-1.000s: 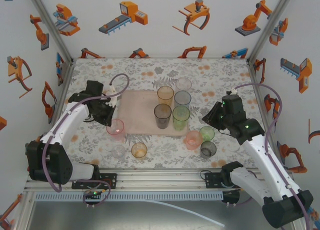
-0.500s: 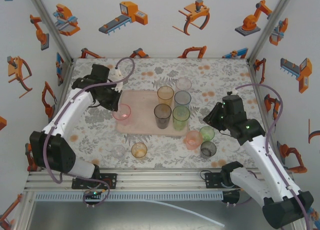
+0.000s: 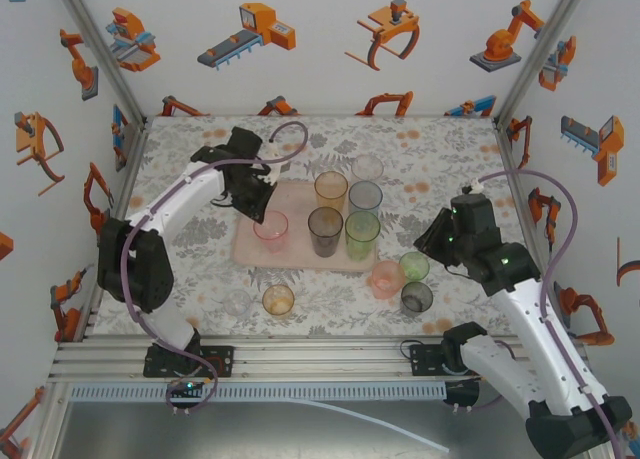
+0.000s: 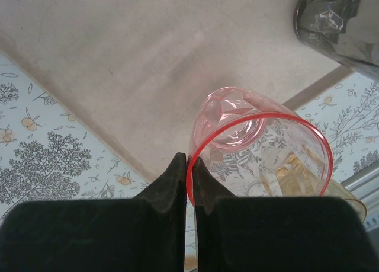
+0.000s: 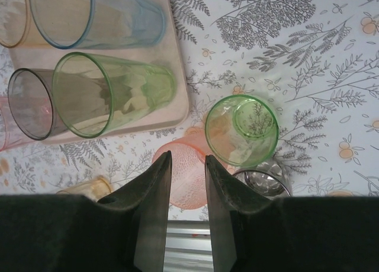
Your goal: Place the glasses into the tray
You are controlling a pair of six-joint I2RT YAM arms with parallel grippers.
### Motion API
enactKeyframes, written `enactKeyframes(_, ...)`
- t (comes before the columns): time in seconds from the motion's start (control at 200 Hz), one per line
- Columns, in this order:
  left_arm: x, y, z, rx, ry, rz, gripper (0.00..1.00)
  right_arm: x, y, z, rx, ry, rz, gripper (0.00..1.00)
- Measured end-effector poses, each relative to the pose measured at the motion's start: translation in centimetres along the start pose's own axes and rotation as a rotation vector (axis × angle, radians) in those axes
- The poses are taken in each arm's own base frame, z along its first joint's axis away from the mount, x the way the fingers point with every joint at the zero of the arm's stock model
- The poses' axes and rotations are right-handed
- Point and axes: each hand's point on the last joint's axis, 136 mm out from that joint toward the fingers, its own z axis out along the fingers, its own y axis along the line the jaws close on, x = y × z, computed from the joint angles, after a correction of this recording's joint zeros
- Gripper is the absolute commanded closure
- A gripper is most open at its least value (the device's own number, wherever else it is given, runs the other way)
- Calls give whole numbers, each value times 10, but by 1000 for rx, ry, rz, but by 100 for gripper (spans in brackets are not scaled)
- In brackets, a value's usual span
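My left gripper [image 3: 262, 209] is shut on the rim of a pink glass [image 3: 271, 231], holding it upright over the near left part of the pale pink tray [image 3: 295, 194]. In the left wrist view the fingertips [image 4: 180, 171] pinch the red rim of the pink glass [image 4: 257, 147] above the tray [image 4: 148, 58]. Tall amber [image 3: 331, 191], bluish [image 3: 365, 197], smoky [image 3: 325, 229] and green [image 3: 362, 234] glasses stand on the tray. My right gripper [image 5: 188, 159] is open and holds nothing, hovering behind a pink textured glass [image 5: 186, 186] beside a short green glass [image 5: 241, 130].
On the table near the tray stand the pink textured glass [image 3: 385, 278], the short green glass [image 3: 414, 267], a short smoky glass [image 3: 417, 297], a short amber glass [image 3: 278, 299] and a small clear one [image 3: 237, 302]. A clear glass [image 3: 367, 167] stands behind the tray.
My left arm has carried the pink glass from the table left of the tray rightwards to above the tray. The right gripper has shifted slightly to the right, still open.
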Motion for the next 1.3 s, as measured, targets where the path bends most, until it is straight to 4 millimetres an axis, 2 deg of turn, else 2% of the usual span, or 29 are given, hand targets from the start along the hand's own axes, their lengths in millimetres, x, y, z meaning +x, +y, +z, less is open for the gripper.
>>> enactKeyframes(0.421, -14, -13, 13, -18, -29, 21, 88, 1, -4, -4, 14, -6, 0, 68)
enactKeyframes(0.896, 4, -12, 33, -47, 18, 9, 84, 4, -8, -10, 21, 2, -4, 68)
enactKeyframes(1.297, 4, -17, 36, -51, 18, 26, 81, 6, -9, -14, 21, 3, -9, 68)
